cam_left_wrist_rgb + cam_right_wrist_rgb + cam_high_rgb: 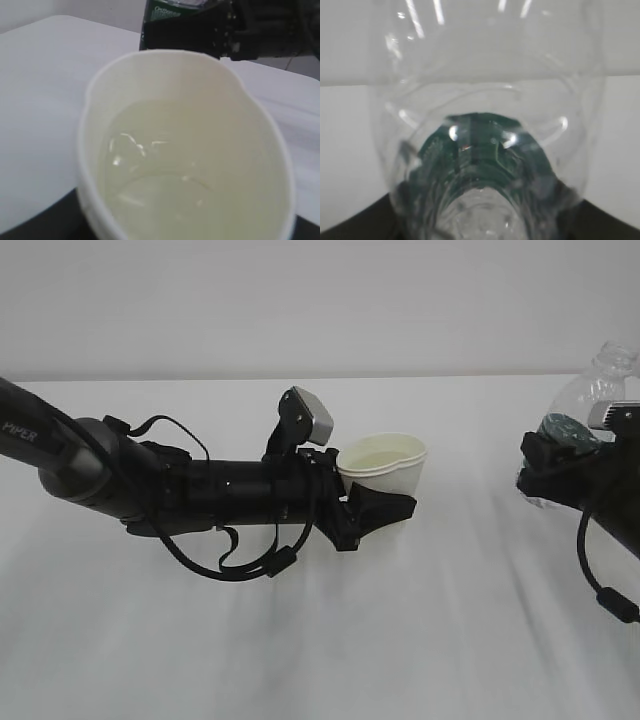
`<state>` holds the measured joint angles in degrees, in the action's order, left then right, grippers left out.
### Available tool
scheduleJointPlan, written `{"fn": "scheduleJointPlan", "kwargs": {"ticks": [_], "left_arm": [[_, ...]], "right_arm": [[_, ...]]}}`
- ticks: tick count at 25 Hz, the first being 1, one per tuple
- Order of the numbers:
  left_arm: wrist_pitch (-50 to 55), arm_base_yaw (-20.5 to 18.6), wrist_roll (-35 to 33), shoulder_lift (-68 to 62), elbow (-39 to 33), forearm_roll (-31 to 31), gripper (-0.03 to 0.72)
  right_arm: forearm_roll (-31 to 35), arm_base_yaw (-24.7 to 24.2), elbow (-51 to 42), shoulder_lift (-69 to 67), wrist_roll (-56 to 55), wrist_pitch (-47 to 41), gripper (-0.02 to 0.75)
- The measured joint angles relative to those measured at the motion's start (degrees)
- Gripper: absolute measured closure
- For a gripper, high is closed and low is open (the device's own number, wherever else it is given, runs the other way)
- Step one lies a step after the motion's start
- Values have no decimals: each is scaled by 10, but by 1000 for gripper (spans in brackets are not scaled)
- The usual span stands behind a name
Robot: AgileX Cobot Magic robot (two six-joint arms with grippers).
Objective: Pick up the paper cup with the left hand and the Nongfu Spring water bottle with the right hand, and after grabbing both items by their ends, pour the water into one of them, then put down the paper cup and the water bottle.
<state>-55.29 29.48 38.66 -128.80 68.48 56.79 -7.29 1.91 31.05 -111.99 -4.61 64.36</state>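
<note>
Paper cup centre of white table, water inside, rim squeezed oval. Left hand clamps its lower wall.

C'estbon water bottle far right, upright, looks near empty; right hand closed round label band.

Judged step: set-down. Lower cup level, base flat before release; excess squeeze risks spill. Keep bottle vertical.

Even, diffuse light washes the white bench pale, leaving only faint grey shadows under the left hand. All three views are soft. The paper cup is blurred at close range, small glints on its water. Bright streaks of glare cross the C'estbon water bottle.
</note>
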Motion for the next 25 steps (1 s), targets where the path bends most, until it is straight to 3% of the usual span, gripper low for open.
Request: {"fn": "scheduleJointPlan", "kwargs": {"ticks": [25], "left_arm": [[0,0,0,0,0,15,291]], "right_arm": [[0,0,121,-131,0,0,363]]}}
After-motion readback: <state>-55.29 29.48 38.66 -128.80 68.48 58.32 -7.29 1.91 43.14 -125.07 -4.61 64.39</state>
